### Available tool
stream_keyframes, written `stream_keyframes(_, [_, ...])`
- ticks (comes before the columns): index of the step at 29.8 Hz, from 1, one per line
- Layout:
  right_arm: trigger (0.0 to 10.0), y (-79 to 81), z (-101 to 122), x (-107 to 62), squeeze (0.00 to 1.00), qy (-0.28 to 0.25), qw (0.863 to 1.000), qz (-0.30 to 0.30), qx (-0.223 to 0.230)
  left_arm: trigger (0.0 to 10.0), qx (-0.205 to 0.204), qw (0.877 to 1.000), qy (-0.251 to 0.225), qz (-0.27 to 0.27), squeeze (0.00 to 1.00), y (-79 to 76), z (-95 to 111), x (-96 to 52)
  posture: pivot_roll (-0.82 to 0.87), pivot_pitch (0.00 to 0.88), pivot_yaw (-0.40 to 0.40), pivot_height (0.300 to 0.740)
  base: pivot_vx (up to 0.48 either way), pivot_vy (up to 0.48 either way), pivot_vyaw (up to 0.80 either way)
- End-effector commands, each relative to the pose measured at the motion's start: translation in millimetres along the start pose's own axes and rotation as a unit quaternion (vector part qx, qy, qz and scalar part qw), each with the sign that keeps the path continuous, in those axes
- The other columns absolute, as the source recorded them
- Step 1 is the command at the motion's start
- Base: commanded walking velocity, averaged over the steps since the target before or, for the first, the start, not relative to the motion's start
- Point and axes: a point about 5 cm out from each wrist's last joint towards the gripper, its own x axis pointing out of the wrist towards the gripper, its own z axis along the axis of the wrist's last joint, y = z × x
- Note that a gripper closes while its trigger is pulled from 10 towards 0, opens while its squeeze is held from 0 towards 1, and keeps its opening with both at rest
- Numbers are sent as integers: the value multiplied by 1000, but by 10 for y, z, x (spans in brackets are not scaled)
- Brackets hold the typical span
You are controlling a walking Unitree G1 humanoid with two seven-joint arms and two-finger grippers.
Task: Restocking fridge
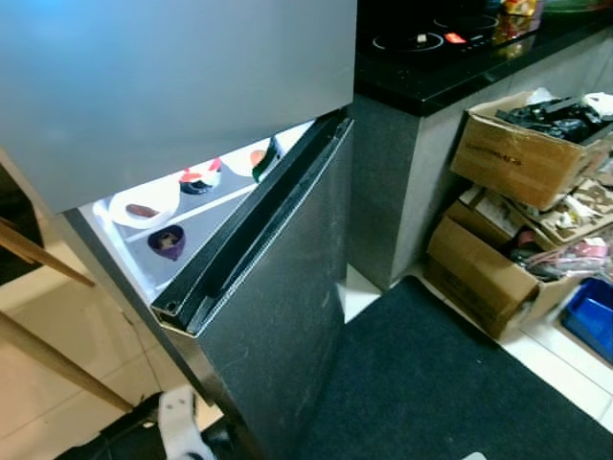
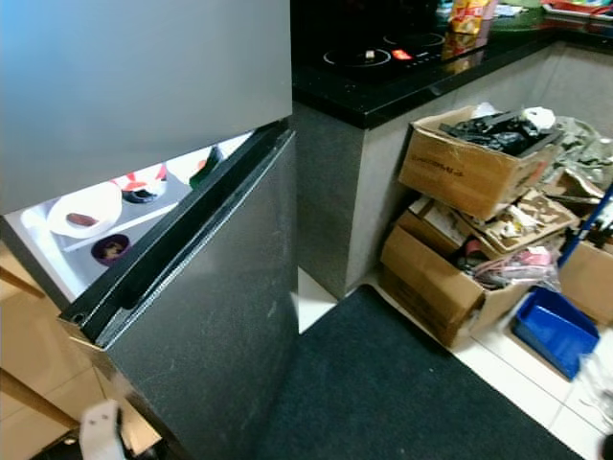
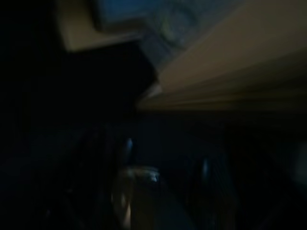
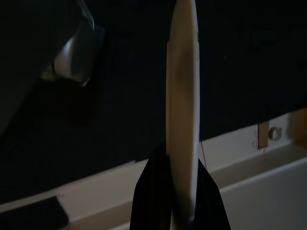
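- A two-door fridge is seen from above in the head views. Its grey upper door (image 1: 172, 86) is shut, and the dark lower door (image 1: 278, 278) stands ajar, swung out toward the robot.
- Through the gap, a lit white shelf (image 1: 206, 206) is seen, already carrying a white plate (image 1: 144, 204), a small purple bowl (image 1: 168, 241) below it, and a few more dishes further in.
- In the right wrist view, the right tool (image 4: 178, 191) is pinching a pale, thin white plate (image 4: 182, 96), seen edge-on and held upright between the two black fingers. This is judged to be the item to be stocked.
- The plate is held low, over the dark mat (image 1: 450, 383) and pale floor, well apart from the shelf.
- The left wrist view is very dark; whether the left tool is spread or pressed together cannot be told.
- To the right, a black table (image 1: 450, 67) with a cooktop is seen, and open cardboard boxes (image 1: 522, 153) of clutter on the floor beside it.
- The gap is judged too narrow for a plate, so the lower door would best be swung wider first, probably by the free left arm.
- The plate would then need to be tilted flat and raised to shelf height before being slid in.
- A bare patch of shelf should be chosen, so the dishes there are not knocked.
- The pinch should be kept firm, since a thin rim can slip.
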Motion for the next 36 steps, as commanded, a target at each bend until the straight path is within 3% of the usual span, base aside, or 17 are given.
stream_keyframes(1, [10000,31,11,2,0,-3,1000,3,2,10000,-30,998,-48,38,0,157,222,-19,-125,52,36,740,0,0,0])
stream_keyframes(3, [10000,36,10,2,0,-3,1000,4,2,10000,-64,991,-80,82,0,317,355,-58,-126,51,40,740,0,0,0])
stream_keyframes(8, [10000,43,13,2,0,-3,1000,4,2,10000,-113,979,-115,128,0,524,494,-130,-126,51,40,740,0,0,0])
stream_keyframes(12, [10000,46,16,3,0,-4,1000,4,2,10000,-124,975,-125,137,0,581,538,-153,-125,49,43,740,0,0,0])
stream_keyframes(15, [10000,49,18,3,0,-5,1000,4,2,9647,-158,971,-140,115,0,556,590,-143,-123,48,43,740,0,0,0])
stream_keyframes(16, [10000,50,19,3,0,-5,1000,5,1,0,-175,973,-142,58,0,415,614,-92,-123,48,43,740,0,0,0])
stream_keyframes(18, [10000,48,20,3,0,-5,1000,5,0,0,-185,971,-143,-53,0,124,680,-16,-122,45,41,740,0,0,0])
stream_keyframes(24, [10000,45,20,3,0,-5,1000,5,-1,0,-197,962,-146,-120,0,-34,743,7,-121,44,40,740,0,0,0])
stream_keyframes(27, [10000,45,22,3,0,-5,1000,5,-1,0,-207,944,-129,-220,0,-201,755,2,-121,42,43,740,0,0,0])
stream_keyframes(28, [10000,45,22,3,0,-5,1000,5,-1,0,-207,944,-129,-220,0,-201,755,2,-121,42,43,740,0,0,0])
stream_keyframes(31, [10000,49,33,5,0,-6,1000,5,0,353,-196,929,-89,-301,0,-326,643,-22,-122,44,45,740,0,0,0])
stream_keyframes(32, [10000,53,38,5,0,-7,1000,6,0,2039,-194,922,-77,-325,0,-363,599,-33,-121,45,46,740,0,0,0])
stream_keyframes(33, [10000,53,38,5,0,-7,1000,6,0,2039,-194,922,-77,-325,0,-363,599,-33,-121,45,46,740,0,0,0])
stream_keyframes(35, [10000,58,47,6,0,-8,1000,7,0,4157,-187,907,-53,-373,0,-431,525,-61,-120,48,45,740,0,0,0])
stream_keyframes(36, [10000,60,50,7,0,-8,1000,7,0,9059,-177,896,-33,-406,0,-478,468,-85,-118,49,45,740,0,0,0])
